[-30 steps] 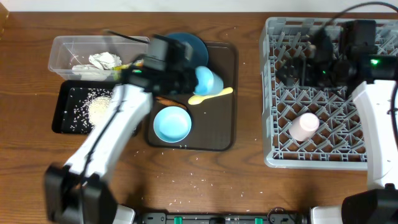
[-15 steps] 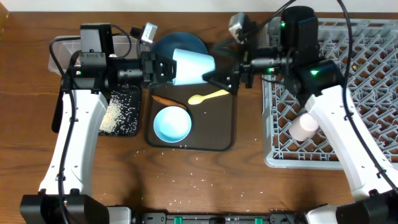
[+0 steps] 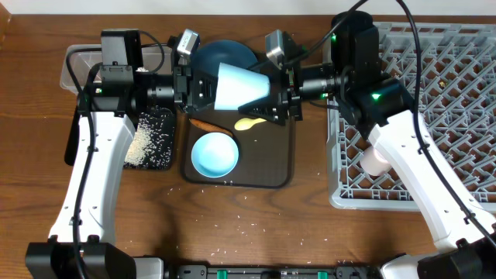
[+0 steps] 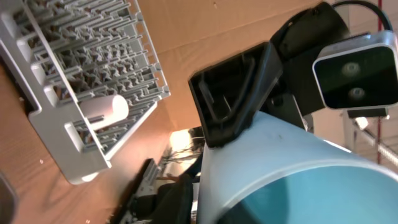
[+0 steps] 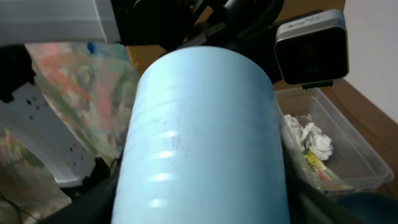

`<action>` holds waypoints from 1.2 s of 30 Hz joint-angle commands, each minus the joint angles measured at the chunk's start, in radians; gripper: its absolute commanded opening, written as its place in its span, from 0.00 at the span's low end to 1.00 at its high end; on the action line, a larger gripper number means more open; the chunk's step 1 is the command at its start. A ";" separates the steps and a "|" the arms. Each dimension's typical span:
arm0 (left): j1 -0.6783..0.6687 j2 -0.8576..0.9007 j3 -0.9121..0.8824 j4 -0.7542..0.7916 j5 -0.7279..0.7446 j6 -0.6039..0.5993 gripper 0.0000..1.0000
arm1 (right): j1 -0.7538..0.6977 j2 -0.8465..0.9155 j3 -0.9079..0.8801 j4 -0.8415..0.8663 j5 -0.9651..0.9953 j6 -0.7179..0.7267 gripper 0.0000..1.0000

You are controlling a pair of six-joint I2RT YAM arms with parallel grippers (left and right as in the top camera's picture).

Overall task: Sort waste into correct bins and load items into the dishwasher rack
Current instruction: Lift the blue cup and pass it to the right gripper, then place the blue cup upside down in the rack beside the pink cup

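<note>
Light blue plastic cup, small and tapered, hangs on its side in mid-air, rim toward the left hand and base toward the right hand. It looks light, stiff and slick-walled, so a pinch across the rim wall or a clasp round the narrow base end should serve best. The right hand's fingers straddle that base end and the left hand seems to meet the rim, but whether either is clamped or slack I cannot tell. To the right stands the large grey pegged plastic rack. Below the cup lie the brown rectangular serving tray, dark blue round plate, light blue bowl, pale yellow spoon and thin orange carrot piece, which a dropped cup would probably strike.
</note>
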 commanded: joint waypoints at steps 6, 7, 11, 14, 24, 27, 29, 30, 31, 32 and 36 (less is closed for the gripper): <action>-0.001 0.000 0.009 0.002 0.006 0.020 0.41 | -0.069 -0.013 -0.002 -0.018 0.065 0.093 0.59; -0.001 0.000 0.009 0.002 0.003 0.032 0.42 | -0.087 -0.018 -0.002 -0.032 0.093 0.116 0.59; -0.001 0.000 0.009 0.001 -0.123 0.072 0.47 | -0.197 -0.057 -0.002 -0.182 0.261 0.192 0.59; -0.001 0.000 0.009 -0.012 -0.336 0.072 0.47 | -0.298 -0.100 0.000 -0.367 0.493 0.262 0.59; -0.039 0.000 -0.015 -0.121 -1.144 0.072 0.46 | -0.555 -0.136 0.030 -0.983 1.175 0.423 0.63; -0.063 0.000 -0.029 -0.124 -1.225 0.073 0.47 | -0.611 -0.110 0.030 -1.090 1.257 0.439 0.64; -0.077 0.000 -0.033 -0.124 -1.251 0.073 0.47 | -0.653 -0.092 0.030 -1.130 1.264 0.438 0.64; -0.083 0.001 -0.033 -0.124 -1.251 0.080 0.47 | -0.672 -0.083 0.030 -1.138 1.264 0.437 0.64; -0.091 0.002 -0.033 -0.122 -1.251 0.090 0.47 | -0.692 -0.073 0.030 -1.141 1.264 0.433 0.64; -0.098 0.002 -0.033 -0.122 -1.251 0.096 0.47 | -0.716 -0.060 0.030 -1.138 1.265 0.425 0.64; -0.121 0.007 -0.033 -0.123 -1.257 0.114 0.47 | -0.778 -0.003 0.030 -1.135 1.267 0.411 0.63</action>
